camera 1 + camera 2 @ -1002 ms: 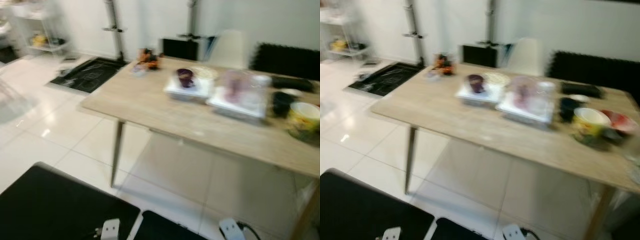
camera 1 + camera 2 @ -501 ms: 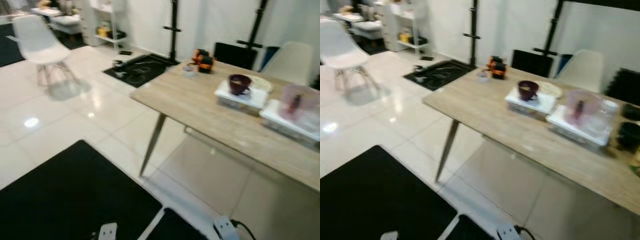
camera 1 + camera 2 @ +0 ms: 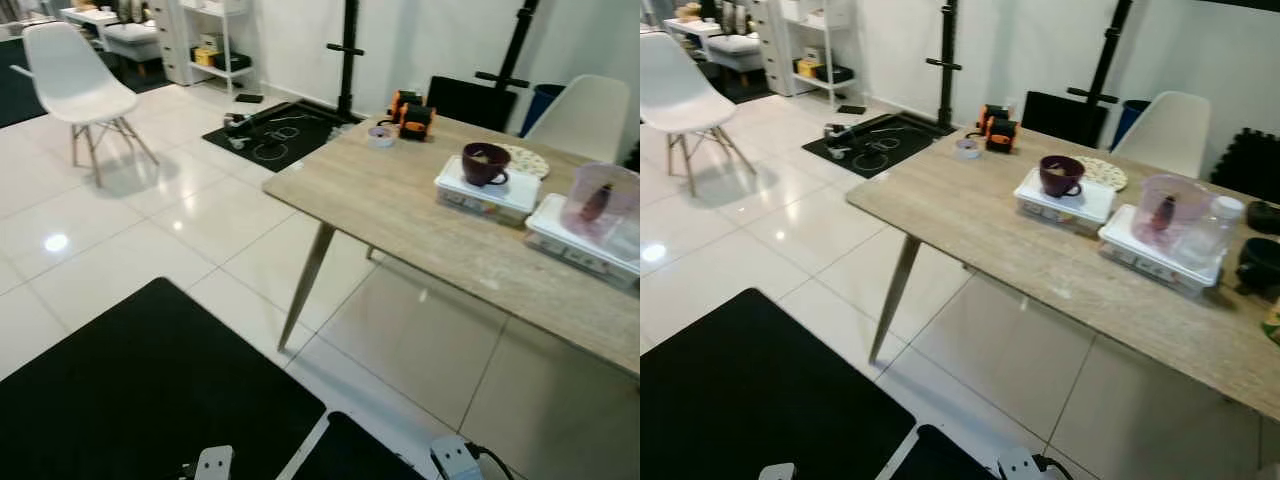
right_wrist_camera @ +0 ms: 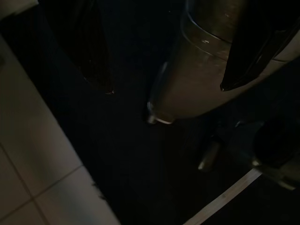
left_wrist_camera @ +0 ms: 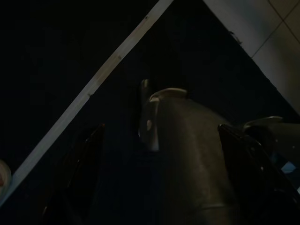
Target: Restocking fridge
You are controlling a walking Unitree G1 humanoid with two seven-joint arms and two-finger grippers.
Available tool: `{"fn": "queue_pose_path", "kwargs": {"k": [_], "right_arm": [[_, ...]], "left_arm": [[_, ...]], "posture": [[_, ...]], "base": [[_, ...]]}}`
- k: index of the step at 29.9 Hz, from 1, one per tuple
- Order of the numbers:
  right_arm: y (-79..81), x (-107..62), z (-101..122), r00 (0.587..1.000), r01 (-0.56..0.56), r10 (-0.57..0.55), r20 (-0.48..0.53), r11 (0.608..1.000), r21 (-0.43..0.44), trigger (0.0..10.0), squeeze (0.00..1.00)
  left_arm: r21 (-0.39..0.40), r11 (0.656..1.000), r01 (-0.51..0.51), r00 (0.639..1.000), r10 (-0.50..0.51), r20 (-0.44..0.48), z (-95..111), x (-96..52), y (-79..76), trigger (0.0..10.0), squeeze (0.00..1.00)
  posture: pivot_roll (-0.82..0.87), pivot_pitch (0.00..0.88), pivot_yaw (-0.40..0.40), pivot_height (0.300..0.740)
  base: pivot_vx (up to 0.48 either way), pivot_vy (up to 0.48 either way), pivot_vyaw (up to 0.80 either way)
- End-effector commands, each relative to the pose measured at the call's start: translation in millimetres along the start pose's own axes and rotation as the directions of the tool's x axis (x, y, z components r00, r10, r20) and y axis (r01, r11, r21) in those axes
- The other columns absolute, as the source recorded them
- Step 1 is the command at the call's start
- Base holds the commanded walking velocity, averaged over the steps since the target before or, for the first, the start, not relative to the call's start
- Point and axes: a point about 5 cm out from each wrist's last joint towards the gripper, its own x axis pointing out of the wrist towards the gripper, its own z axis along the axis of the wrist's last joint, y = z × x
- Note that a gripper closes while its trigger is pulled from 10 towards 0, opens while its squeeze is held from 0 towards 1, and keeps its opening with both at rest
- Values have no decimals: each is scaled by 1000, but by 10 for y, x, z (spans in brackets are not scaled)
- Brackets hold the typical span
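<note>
White chair [image 3: 75,85] at far left on the pale tiled floor [image 3: 150,230]; behind it a white shelf unit [image 3: 205,45] against the wall; a black mat [image 3: 120,400] covers the floor nearest the camera, with a second mat [image 3: 280,125] carrying loose cables farther back beside a black stand [image 3: 348,55]. Wooden worktop [image 3: 400,215] on splayed legs occupies the right half; near its far corner a small roll of tape [image 3: 380,136] lies just beside two orange-and-black objects [image 3: 412,112]; further right a dark mug [image 3: 484,163] stands on a white lidded box [image 3: 487,192], a round placemat [image 3: 522,160] behind it; next, a second white box [image 3: 1160,250] bears a pink jug [image 3: 1165,210] and a clear bottle [image 3: 1215,230]; a black bowl [image 3: 1260,265] sits at the right edge; a white chair [image 3: 1170,130] and a black panel [image 3: 1065,115] stand behind the worktop. Left tool [image 5: 159,168], wrist view, very dark: two black fingers [image 5: 84,159] set wide apart, holding nothing, above the black mat and the robot's grey leg. Right tool [image 4: 164,56], wrist view: fingers [image 4: 96,51] likewise wide apart and empty, above mat and tile. Both arms hang idle, well apart from the worktop items.
</note>
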Motion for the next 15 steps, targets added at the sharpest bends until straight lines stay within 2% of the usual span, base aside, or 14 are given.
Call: {"fn": "queue_pose_path", "kwargs": {"k": [1, 15], "right_arm": [[-22, -4, 8, 1000, 11, -11, 3, 1000, 20, 10000, 0], [-33, -7, 12, 1000, 16, -16, 8, 999, 31, 10000, 0]], "left_arm": [[9, 1000, 6, 1000, -6, -25, -68, -7, -20, 10000, 0], [15, 1000, 7, 999, -6, -34, -91, -6, -38, 10000, 0]], "posture": [[-39, 0, -46, 740], [-39, 0, -47, 740]], "base": [[446, 0, 0], [445, 0, 0]]}}
